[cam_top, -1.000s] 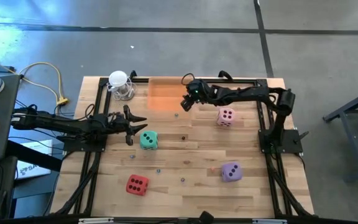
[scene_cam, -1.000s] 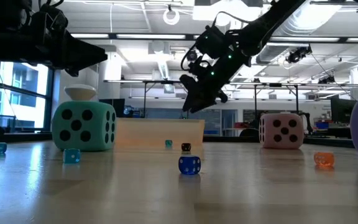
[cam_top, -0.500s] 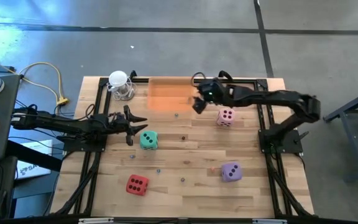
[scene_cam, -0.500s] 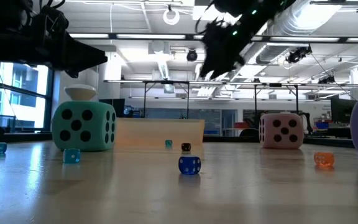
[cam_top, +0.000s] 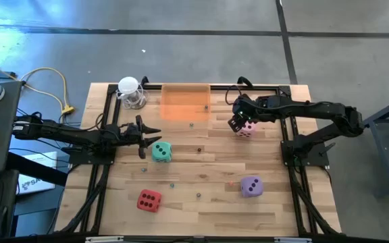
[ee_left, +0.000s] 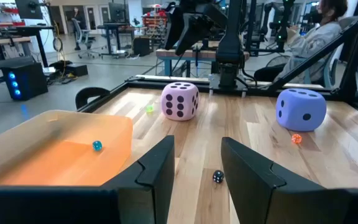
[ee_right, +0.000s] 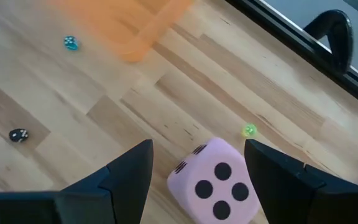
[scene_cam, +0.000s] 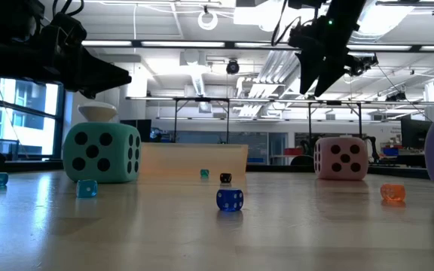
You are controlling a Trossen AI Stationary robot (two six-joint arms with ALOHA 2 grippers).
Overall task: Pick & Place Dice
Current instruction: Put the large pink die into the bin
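Four soft dice rest on the wooden table: pink (cam_top: 246, 127), teal (cam_top: 161, 151), purple (cam_top: 250, 186) and red (cam_top: 148, 200). My right gripper (cam_top: 236, 123) hangs open, high above the pink die (ee_right: 215, 176) and pointing steeply down. Nothing is between its fingers, and in the low view the right gripper (scene_cam: 317, 79) is well clear of that die (scene_cam: 341, 158). My left gripper (cam_top: 147, 138) is held level and open just left of the teal die (scene_cam: 102, 153), touching nothing. In its own view the left gripper (ee_left: 197, 158) is empty.
An orange tray (cam_top: 184, 102) sits at the far middle with a small blue die (ee_left: 97, 145) inside. A white-topped clear object (cam_top: 130, 91) stands at the far left. Small dice lie scattered on the wood, among them a blue one (scene_cam: 230, 199) and an orange one (scene_cam: 392, 193).
My right gripper has moved from the orange tray's right end toward the table's right edge and up, tipping more steeply downward, and now hangs over the pink die. The dice have not moved.
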